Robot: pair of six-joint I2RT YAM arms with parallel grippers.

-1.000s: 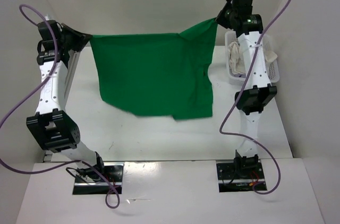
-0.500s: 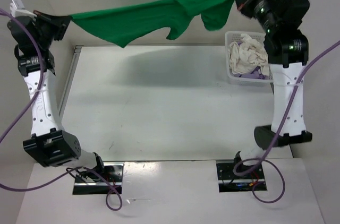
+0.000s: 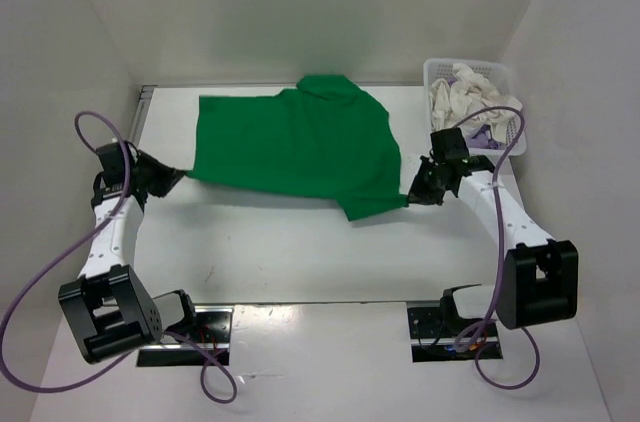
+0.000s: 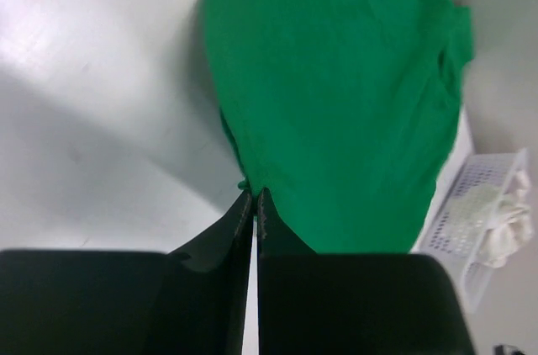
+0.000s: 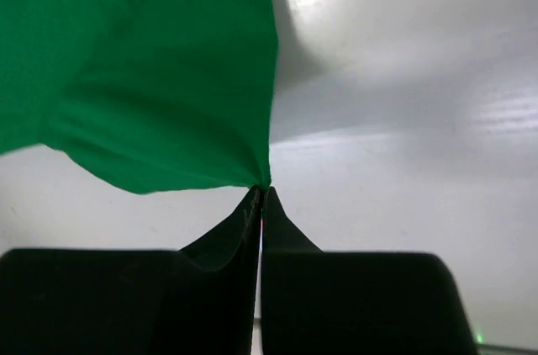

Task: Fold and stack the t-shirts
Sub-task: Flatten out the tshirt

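Lying on table, green t-shirt lowered from aloft, left end effector, right end effector both pinching it

Green t-shirt: I see it spread flat on the white table, running from my fingertips toward the table's far edge, where a sleeve bunches up.
My left gripper: fingers pressed almost together with a hairline slit between them, tips pinching the shirt's near hem.
Basket: white lattice, at the table's edge just beside the shirt.
Inside it: crumpled white cloth.
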